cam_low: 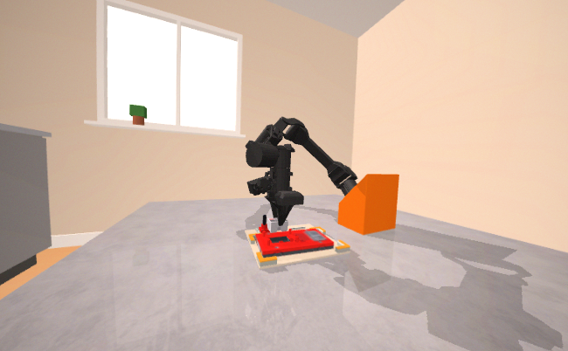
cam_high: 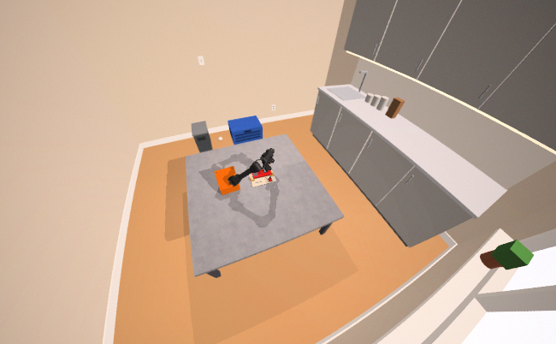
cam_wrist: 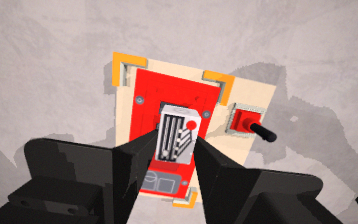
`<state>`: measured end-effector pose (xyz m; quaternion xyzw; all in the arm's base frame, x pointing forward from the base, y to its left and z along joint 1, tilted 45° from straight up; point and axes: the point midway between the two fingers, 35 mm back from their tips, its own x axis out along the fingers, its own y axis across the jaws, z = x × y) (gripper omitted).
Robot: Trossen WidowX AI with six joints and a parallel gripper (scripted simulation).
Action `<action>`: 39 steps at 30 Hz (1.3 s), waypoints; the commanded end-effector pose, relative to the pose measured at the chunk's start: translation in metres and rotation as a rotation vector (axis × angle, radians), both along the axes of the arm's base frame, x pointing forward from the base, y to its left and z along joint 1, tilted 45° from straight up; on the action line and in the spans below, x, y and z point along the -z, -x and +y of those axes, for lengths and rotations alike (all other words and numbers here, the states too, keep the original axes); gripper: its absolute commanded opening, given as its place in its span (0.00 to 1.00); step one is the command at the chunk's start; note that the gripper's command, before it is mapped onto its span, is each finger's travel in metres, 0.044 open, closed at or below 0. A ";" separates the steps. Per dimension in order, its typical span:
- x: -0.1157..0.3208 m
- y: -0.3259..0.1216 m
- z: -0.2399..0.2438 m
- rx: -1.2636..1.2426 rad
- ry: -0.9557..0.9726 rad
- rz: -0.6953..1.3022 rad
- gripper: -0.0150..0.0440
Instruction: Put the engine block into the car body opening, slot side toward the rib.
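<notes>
The engine block (cam_low: 276, 225) (cam_wrist: 178, 135), white-grey with dark slots and a red dot on top, is held upright between the fingers. My gripper (cam_wrist: 176, 136) is shut on it. The red car body (cam_high: 263, 174) (cam_low: 273, 251) (cam_wrist: 147, 90) lies in orange corner brackets on a cream board (cam_low: 297, 258) (cam_wrist: 252, 92). Its dark opening (cam_low: 279, 239) is empty in the exterior view, where the block shows above and behind it. In the wrist view the block covers most of the opening. The rib and the block's underside cannot be made out.
A red part with a black lever (cam_low: 264, 226) (cam_wrist: 245, 121) stands on the board beside the car body, close to the block in the exterior view. An orange housing (cam_high: 226, 179) (cam_low: 380, 205) surrounds the arm's base. The grey table (cam_high: 246, 240) extends around the board.
</notes>
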<state>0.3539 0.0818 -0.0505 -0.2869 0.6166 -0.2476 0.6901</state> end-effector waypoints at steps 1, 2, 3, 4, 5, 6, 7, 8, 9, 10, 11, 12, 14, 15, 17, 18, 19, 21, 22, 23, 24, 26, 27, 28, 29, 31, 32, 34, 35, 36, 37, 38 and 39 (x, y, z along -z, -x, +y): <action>0.009 0.005 0.003 0.032 -0.005 -0.028 0.25; 0.009 0.006 0.003 0.034 -0.005 -0.030 0.25; 0.009 0.005 0.003 0.037 -0.006 -0.033 0.30; 0.008 0.005 0.003 0.043 -0.007 -0.039 0.34; 0.008 0.004 0.003 0.048 -0.008 -0.044 0.39; 0.008 0.004 0.003 0.051 -0.008 -0.046 0.43; 0.008 0.004 0.003 0.051 -0.008 -0.046 0.48; 0.008 0.004 0.003 0.054 -0.008 -0.049 0.52; 0.009 0.005 0.003 0.056 -0.009 -0.051 0.52; 0.009 0.005 0.003 0.055 -0.009 -0.050 0.52; 0.009 0.005 0.003 0.055 -0.009 -0.050 0.52; 0.009 0.005 0.003 0.055 -0.009 -0.050 0.52; 0.009 0.005 0.003 0.048 -0.008 -0.043 0.52; 0.009 0.005 0.003 0.046 -0.007 -0.042 0.52; 0.009 0.005 0.003 0.043 -0.007 -0.038 0.52; 0.009 0.005 0.003 0.040 -0.006 -0.036 0.52; 0.009 0.005 0.003 0.039 -0.006 -0.035 0.52; 0.009 0.005 0.003 0.039 -0.006 -0.035 0.52; 0.009 0.005 0.003 0.039 -0.006 -0.035 0.52; 0.009 0.005 0.003 0.039 -0.006 -0.035 0.52; 0.009 0.005 0.003 0.039 -0.006 -0.035 0.52; 0.009 0.005 0.003 0.039 -0.006 -0.035 0.52; 0.009 0.005 0.003 0.035 -0.006 -0.031 0.52; 0.009 0.005 0.003 0.031 -0.005 -0.026 0.52; 0.009 0.005 0.003 0.025 -0.004 -0.021 0.52; 0.009 0.005 0.003 0.022 -0.003 -0.018 0.52; 0.009 0.005 0.003 0.022 -0.003 -0.018 0.52; 0.009 0.005 0.003 0.022 -0.003 -0.018 0.52; 0.009 0.005 0.003 0.022 -0.003 -0.018 0.52; 0.009 0.005 0.003 0.022 -0.003 -0.018 0.52; 0.009 0.005 0.003 0.022 -0.003 -0.018 0.52; 0.009 0.005 0.003 0.022 -0.003 -0.018 0.52; 0.009 0.005 0.003 0.022 -0.003 -0.018 0.52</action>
